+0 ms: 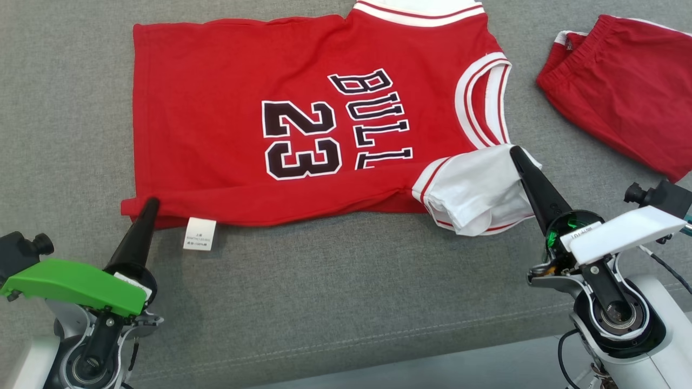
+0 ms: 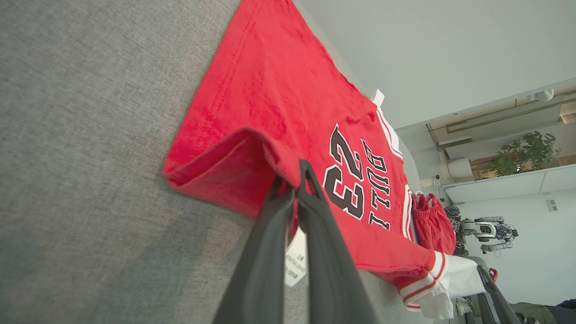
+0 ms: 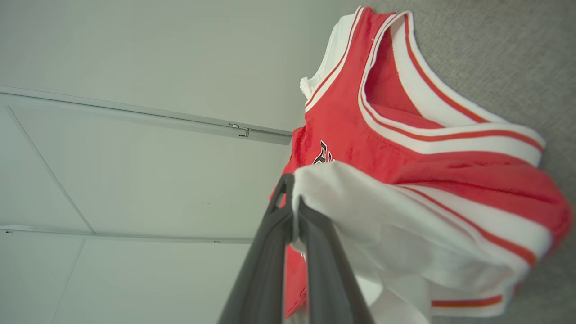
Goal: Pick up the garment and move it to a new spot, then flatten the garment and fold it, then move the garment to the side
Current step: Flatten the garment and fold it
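Note:
The garment (image 1: 303, 129) is a red basketball jersey with white trim and black lettering, spread sideways on a grey cushion (image 1: 335, 281). My left gripper (image 1: 151, 204) is shut on its near hem corner, and the red fabric (image 2: 252, 148) lifts in a fold around the fingers (image 2: 315, 216). A white care label (image 1: 199, 234) hangs beside them. My right gripper (image 1: 516, 153) is shut on the white shoulder part (image 1: 476, 189), which is folded over toward me. In the right wrist view the white cloth (image 3: 382, 211) drapes from the pinched fingers (image 3: 279, 211).
A second red garment with an elastic waistband (image 1: 621, 86) lies at the far right of the cushion. The cushion's front edge (image 1: 378, 356) runs just ahead of my arms. Another robot (image 2: 486, 229) stands in the room behind.

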Tool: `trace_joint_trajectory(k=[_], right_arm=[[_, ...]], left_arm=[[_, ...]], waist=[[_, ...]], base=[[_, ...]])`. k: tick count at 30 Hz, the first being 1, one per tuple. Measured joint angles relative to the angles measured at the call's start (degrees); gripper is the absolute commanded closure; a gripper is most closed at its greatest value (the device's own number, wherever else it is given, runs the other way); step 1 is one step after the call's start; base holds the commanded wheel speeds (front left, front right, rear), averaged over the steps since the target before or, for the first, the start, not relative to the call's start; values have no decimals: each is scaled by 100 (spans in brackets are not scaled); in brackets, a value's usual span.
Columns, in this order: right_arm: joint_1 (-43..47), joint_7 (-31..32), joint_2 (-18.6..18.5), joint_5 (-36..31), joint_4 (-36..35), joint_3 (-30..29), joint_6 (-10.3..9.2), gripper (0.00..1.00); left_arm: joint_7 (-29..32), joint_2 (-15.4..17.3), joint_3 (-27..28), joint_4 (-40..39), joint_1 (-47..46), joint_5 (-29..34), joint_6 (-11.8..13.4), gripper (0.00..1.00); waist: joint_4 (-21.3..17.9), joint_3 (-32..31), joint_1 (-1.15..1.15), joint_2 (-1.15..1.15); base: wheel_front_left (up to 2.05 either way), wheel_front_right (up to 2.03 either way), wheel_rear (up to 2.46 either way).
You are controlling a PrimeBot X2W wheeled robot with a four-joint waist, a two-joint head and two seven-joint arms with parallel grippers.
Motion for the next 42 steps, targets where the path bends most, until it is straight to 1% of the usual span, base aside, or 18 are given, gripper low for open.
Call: trace_joint_trajectory(k=[3,8,12,19,30,36,42], right_arm=[[-105,51,2,22,115,-3,-7,100],[-250,109,11,52,298,-16,-51,100],[-500,159,48,51,445,-1,-93,100],[-947,252,86,51,678,-5,-100,100],[-1296,353,121,33,1138,42,-107,100],[-1427,408,211,22,1321,132,-107,100],[-1528,408,212,-22,1502,129,-107,100]], left_arm=[[93,33,9,113,-86,-24,25,100],[266,37,27,233,-364,-57,26,97],[376,42,31,407,-584,-59,26,96],[557,30,21,781,-856,-99,27,93],[713,-79,-53,1250,-1447,-45,27,91],[746,-115,-84,1501,-1627,29,27,90],[812,-192,-152,1722,-1833,69,27,88]], waist=[[-19,-8,0,0],[-22,-1,0,0],[-10,32,0,0],[5,146,0,0],[62,331,0,0],[5,387,0,0],[-38,422,0,0]], base=[[0,0,0],[0,0,0],[0,0,0],[0,0,0],[0,0,0],[0,0,0],[0,0,0]])
